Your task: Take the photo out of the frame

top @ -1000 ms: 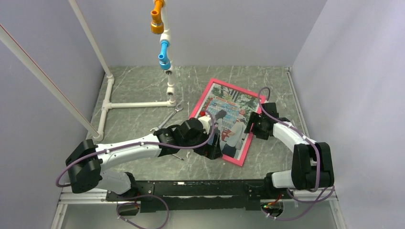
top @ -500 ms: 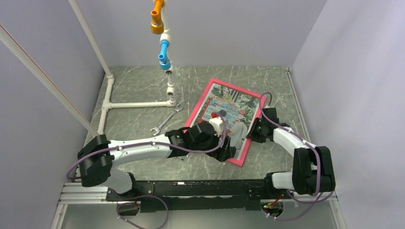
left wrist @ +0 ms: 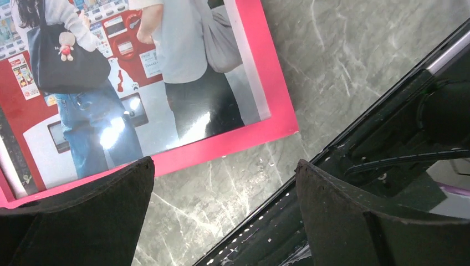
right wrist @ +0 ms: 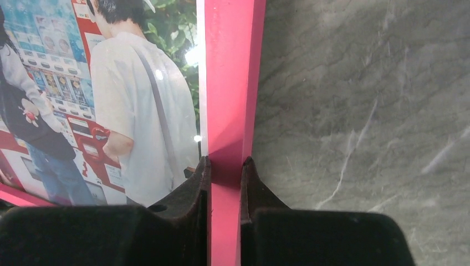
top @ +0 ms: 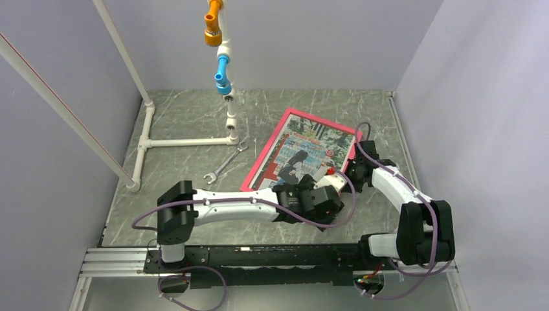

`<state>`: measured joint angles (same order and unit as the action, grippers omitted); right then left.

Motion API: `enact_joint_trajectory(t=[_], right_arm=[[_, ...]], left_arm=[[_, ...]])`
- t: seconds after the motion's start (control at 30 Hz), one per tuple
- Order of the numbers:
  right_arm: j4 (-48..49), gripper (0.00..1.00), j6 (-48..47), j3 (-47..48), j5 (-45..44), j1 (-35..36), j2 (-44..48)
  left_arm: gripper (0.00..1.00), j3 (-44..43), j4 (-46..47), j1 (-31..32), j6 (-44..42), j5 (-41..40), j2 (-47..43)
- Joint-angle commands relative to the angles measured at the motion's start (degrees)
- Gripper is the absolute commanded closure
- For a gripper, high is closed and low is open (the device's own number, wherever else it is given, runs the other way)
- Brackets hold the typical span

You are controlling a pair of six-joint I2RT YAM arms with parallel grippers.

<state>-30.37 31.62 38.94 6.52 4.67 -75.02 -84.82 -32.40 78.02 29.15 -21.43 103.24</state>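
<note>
Wrist views only: right gripper (right wrist: 225,162) seemingly clamped on the frame (right wrist: 230,66)'s border; left gripper (left wrist: 224,166) wide, near table (left wrist: 360,55)'s front edge.

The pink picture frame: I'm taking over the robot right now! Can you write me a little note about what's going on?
Left gripper: wide open, holding nothing, hovering over the near corner of the frame.
Right gripper: shut on the frame's right-hand border, one finger on each side of it.
Things: the frame lies flat and face up on the table, and the photo is inside it.
Done: one side of the frame is gripped.
Left: the photo has not come out yet, so all of that remains.
</note>
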Motion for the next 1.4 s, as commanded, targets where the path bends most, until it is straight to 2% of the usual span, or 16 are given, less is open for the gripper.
enact_joint_trajectory(t=[0.0,0.47,0.63,0.83,1.03,1.17,1.33,1.37], right_arm=[[-4.48,1.00,5.14,4.81,4.48,0.16,4.68],[-6.24,1.00,13.12,5.73,6.91,0.13,10.95],[-6.89,1.00,13.03,5.83,7.01,0.11,11.21],[-6.76,1.00,13.23,5.56,8.41,0.16,10.97],[-6.51,1.00,13.37,5.18,9.03,0.15,11.00],[-6.81,1.00,13.22,5.36,9.11,0.08,11.16],[-6.88,1.00,12.61,5.61,8.47,0.08,11.43],[-6.93,1.00,12.34,5.74,8.50,0.13,11.43]], left_arm=[[0.01,-5.36,-8.56,2.98,0.46,-9.19,2.78],[0.01,-7.54,-7.99,9.58,-0.94,-16.43,6.15],[0.01,-8.38,-7.12,12.39,-6.89,-21.07,8.95],[0.01,-11.84,-10.88,14.29,-13.12,-32.04,15.82],[0.03,-8.85,-5.02,14.32,-22.56,-40.43,18.44],[0.13,-6.77,-0.28,14.43,-27.91,-43.95,18.52],[0.40,-3.59,7.14,15.33,-34.36,-45.43,16.85],[0.43,-3.49,7.29,15.48,-34.57,-45.57,16.82]])
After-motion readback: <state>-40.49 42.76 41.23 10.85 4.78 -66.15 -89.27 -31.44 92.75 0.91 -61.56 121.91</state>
